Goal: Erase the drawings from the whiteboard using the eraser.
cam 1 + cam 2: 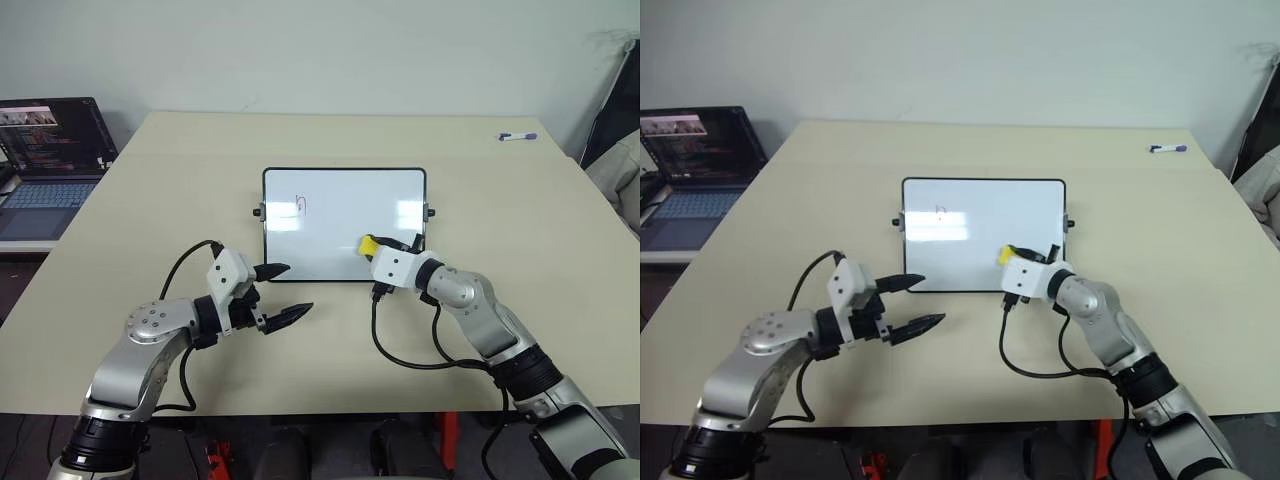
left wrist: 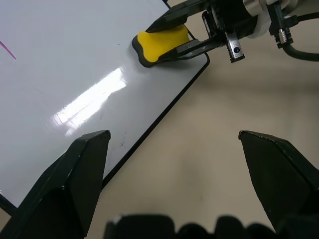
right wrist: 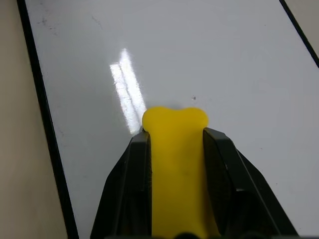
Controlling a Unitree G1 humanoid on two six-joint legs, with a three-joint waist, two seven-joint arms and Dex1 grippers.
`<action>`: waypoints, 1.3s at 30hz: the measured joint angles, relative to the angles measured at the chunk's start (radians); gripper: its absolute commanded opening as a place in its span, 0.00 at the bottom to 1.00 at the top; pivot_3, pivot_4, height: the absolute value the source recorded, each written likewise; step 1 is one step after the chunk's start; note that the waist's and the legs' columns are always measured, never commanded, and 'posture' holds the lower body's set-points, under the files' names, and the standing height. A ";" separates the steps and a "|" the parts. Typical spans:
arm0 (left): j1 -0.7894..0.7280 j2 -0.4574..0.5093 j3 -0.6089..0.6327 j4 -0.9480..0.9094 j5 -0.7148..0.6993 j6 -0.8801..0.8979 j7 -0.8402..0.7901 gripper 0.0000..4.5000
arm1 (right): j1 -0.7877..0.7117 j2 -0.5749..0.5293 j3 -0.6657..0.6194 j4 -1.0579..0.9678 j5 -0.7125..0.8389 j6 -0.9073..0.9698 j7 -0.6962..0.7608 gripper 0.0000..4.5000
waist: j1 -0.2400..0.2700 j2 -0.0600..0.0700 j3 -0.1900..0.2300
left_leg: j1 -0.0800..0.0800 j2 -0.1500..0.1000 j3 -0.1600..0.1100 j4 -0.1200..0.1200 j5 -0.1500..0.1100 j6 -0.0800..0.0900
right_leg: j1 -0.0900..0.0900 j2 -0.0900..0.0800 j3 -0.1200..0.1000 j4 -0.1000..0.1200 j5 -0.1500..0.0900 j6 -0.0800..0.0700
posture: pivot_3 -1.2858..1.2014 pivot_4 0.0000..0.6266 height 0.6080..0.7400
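Fingers [image 3: 130,189] of your right gripper [image 1: 378,246] are clamped on the eraser [image 1: 368,244], one black finger on each long side of the yellow block, its dark underside facing the whiteboard [image 1: 340,215] at the board's 4 o'clock corner. Your left gripper [image 1: 283,293] stands wide with nothing between its fingers, just off the board's 7 o'clock corner above the bare table [image 1: 180,180]. On the board you have one small magenta drawing [image 1: 300,205] at about 9 o'clock, well apart from the eraser. A marker [image 1: 517,136] lies at the table's 1 o'clock corner, and a laptop [image 1: 50,160] sits off its 9 o'clock edge.
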 measured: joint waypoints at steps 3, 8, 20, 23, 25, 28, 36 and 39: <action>0.000 -0.001 -0.007 0.000 0.000 0.000 0.000 1.00 | -0.029 0.017 0.003 0.031 -0.019 -0.016 -0.048 0.24 | 0.000 0.000 0.000 | 0.000 0.000 0.000 0.000 0.001 0.001 | -0.001 0.000 0.000 0.000 0.002 0.000 | 0.52 0.24 1.00; 0.000 -0.001 -0.007 0.000 0.000 0.000 0.000 1.00 | -0.060 0.051 -0.006 0.067 -0.022 -0.037 -0.100 0.24 | 0.001 0.001 0.001 | -0.002 0.000 0.001 0.000 0.001 0.002 | -0.002 0.000 0.000 -0.001 0.003 -0.001 | 0.52 0.24 1.00; 0.000 -0.001 -0.007 -0.006 -0.004 0.014 0.020 1.00 | 0.034 0.058 0.015 -0.038 0.080 0.022 0.130 0.24 | 0.001 0.000 0.001 | -0.001 0.000 0.000 -0.011 0.001 0.002 | -0.004 0.000 0.000 -0.003 0.002 -0.001 | 0.52 0.24 1.00; -0.003 -0.006 -0.004 -0.006 -0.006 0.015 0.033 1.00 | 0.043 0.089 -0.031 -0.058 0.131 0.082 0.121 0.24 | 0.004 0.001 0.003 | -0.002 0.000 0.000 -0.011 0.001 0.002 | -0.005 -0.001 0.000 -0.003 0.002 -0.001 | 0.52 0.24 1.00; -0.010 -0.025 0.014 0.001 -0.006 0.011 0.063 1.00 | 0.066 0.106 -0.100 -0.107 0.194 0.152 0.124 0.24 | 0.008 0.000 0.004 | -0.004 0.000 0.000 -0.011 0.001 0.001 | -0.006 -0.001 0.000 -0.004 0.002 -0.001 | 0.52 0.24 1.00; -0.025 -0.036 0.079 0.039 -0.004 -0.005 0.118 1.00 | 0.117 0.105 -0.207 -0.228 0.322 0.276 0.163 0.24 | 0.012 0.000 0.005 | -0.009 0.000 -0.001 -0.012 0.001 0.001 | -0.011 -0.001 -0.001 -0.006 0.002 -0.001 | 0.52 0.24 1.00; -0.034 -0.041 0.157 0.046 -0.045 0.024 0.167 1.00 | 0.254 0.062 -0.348 -0.467 0.547 0.404 0.221 0.24 | 0.007 0.001 0.005 | -0.020 0.000 0.000 -0.013 0.001 0.001 | -0.020 -0.002 -0.001 -0.010 0.001 -0.001 | 0.52 0.24 1.00; -0.039 -0.048 0.161 0.046 -0.060 0.043 0.183 1.00 | 0.253 0.068 -0.357 -0.485 0.570 0.405 0.198 0.24 | 0.006 0.001 0.005 | -0.019 0.000 0.000 -0.013 0.001 0.001 | -0.020 -0.001 -0.001 -0.009 0.001 -0.001 | 0.52 0.24 1.00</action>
